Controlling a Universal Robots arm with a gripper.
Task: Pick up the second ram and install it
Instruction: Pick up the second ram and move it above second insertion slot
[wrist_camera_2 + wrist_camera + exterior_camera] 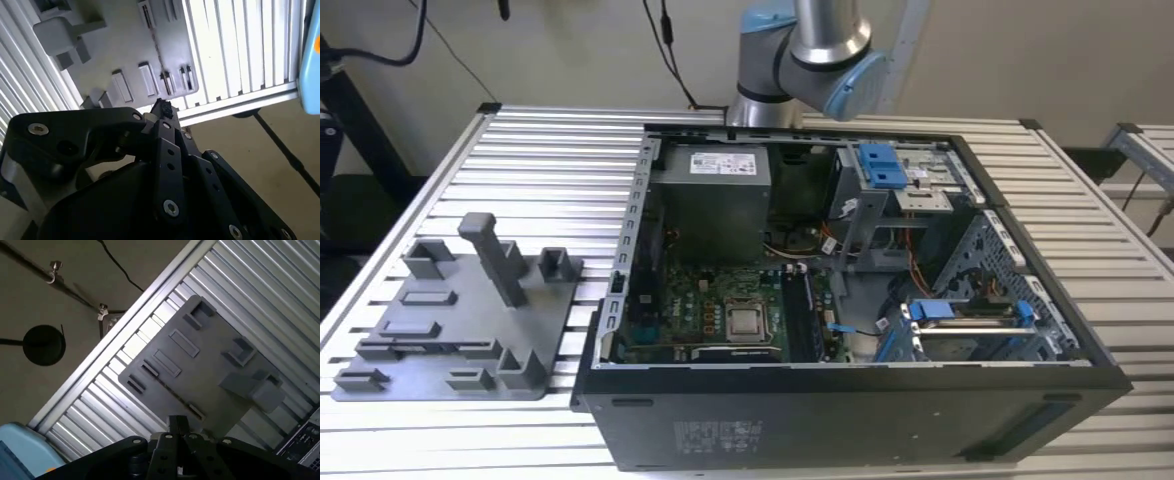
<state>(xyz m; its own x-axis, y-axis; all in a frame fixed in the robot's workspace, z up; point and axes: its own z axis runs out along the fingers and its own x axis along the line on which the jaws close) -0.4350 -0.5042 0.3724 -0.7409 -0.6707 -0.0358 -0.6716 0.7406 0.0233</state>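
In both wrist views my gripper (162,107) (177,424) hangs high over the table's edge with its black fingers drawn together. Nothing shows between them. Beneath it lies the grey fixture plate (125,45) (200,365) with upright pegs and narrow slots. In the exterior view that plate (467,330) sits on the left of the slatted table. The second ram stands in the narrow slots of that plate. The long black memory slots (807,310) lie on the motherboard inside the open computer case (854,400).
The arm's base (801,50) rises behind the case at the table's far edge. A grey power-supply box (710,200) and blue drive brackets (881,165) fill the case's upper part. Floor and a stand foot (44,344) lie beyond the table's edge.
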